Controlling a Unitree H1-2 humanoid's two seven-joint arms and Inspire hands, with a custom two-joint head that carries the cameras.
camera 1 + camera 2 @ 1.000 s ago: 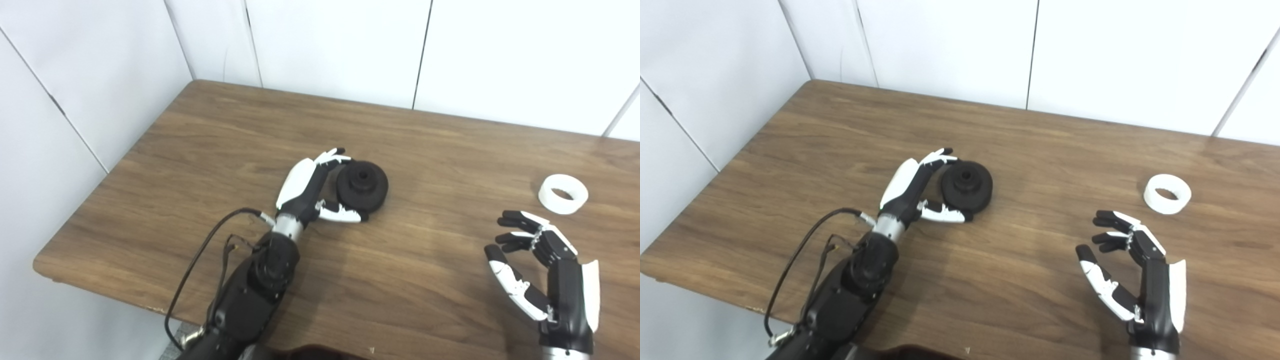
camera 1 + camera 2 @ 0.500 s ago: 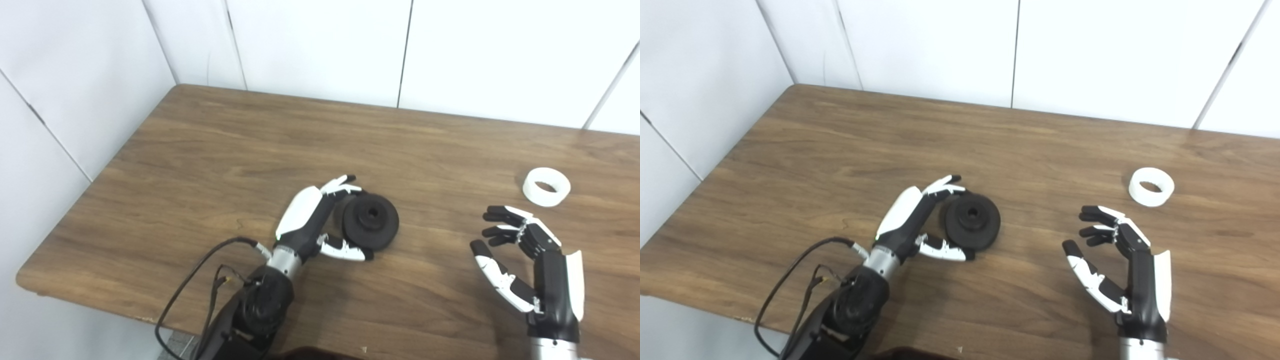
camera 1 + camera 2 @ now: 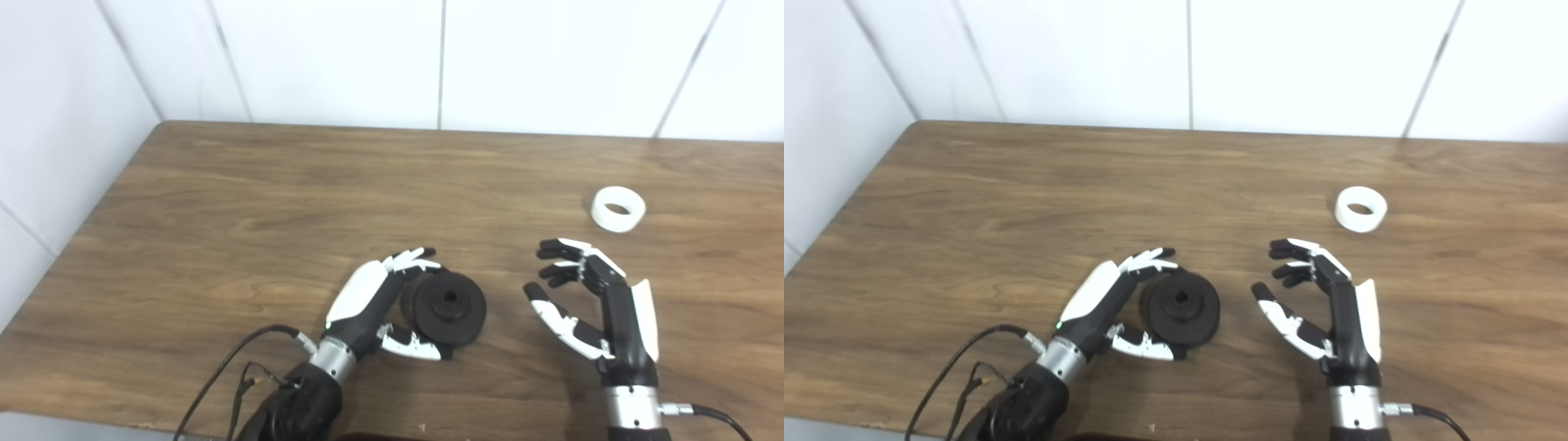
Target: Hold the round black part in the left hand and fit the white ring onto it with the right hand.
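The round black part lies flat on the wooden table, near the front edge. My left hand is cupped around its left side, fingers at the far rim and thumb along the near rim, and the fingers are spread rather than closed. The white ring lies on the table at the right, well apart from both hands. My right hand hovers partly closed and empty to the right of the black part, in front of and to the left of the ring, palm facing left.
White wall panels stand behind and to the left of the table. A black cable runs along my left forearm at the table's front edge. Bare wood lies between the black part and the ring.
The whole picture has shifted, so the camera has moved. The left hand and the black part are now closer to the right hand, which has barely moved. Nothing was picked up or let go.
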